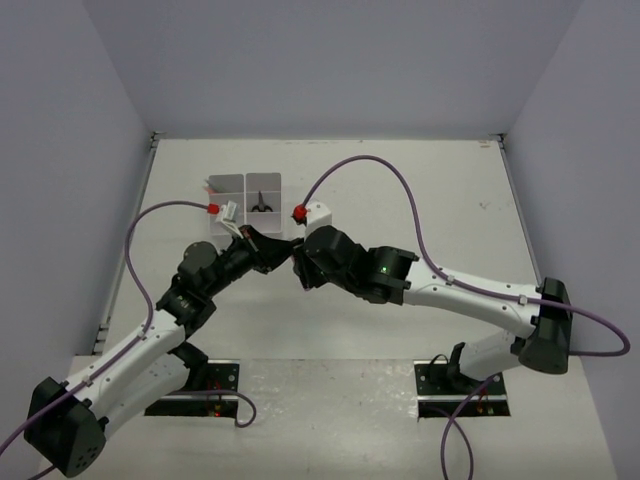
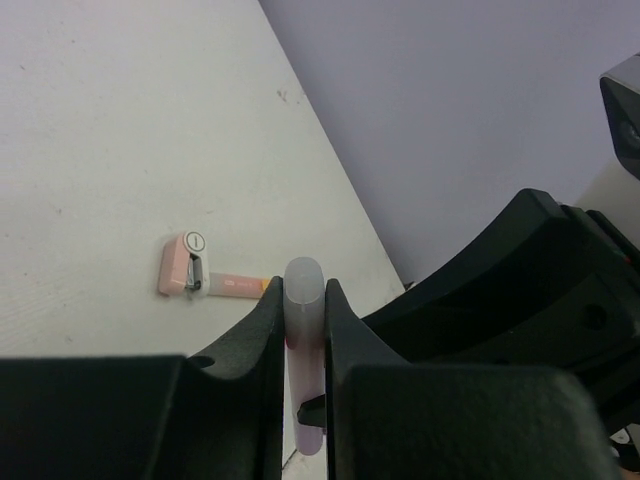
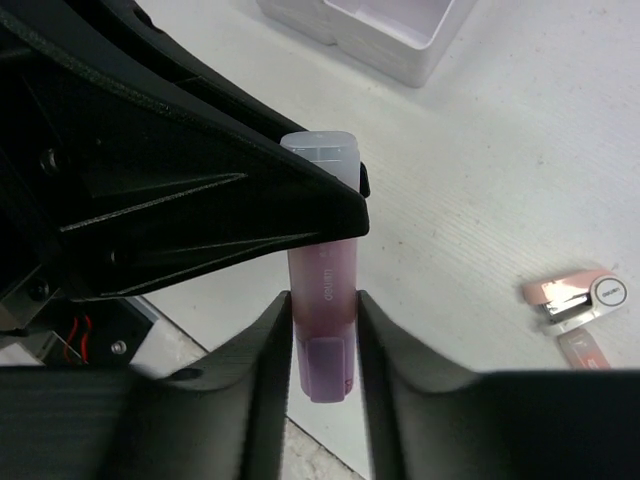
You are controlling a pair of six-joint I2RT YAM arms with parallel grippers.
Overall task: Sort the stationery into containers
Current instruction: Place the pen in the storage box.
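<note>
Evidently a handover is the step. The left gripper is clamped on the upper end of the purple marker, and the right gripper is letting go of the same marker lower down. It hangs off the table between them, at about 5 o'clock from the tray.

To do it well, I judge the left pinch should be firm before the right jaws fully part. The right arm should then draw straight back so the marker is not twisted. The left grip sits near the marker's end, so a slow carry toward 11 o'clock seems wise.

Counted:
- two grippers
- one purple marker
- one pink-orange marker, on the table at 3 o'clock of the held one
- one pair of scissors, in a tray compartment
- two compartments showing, the rest hidden
</note>
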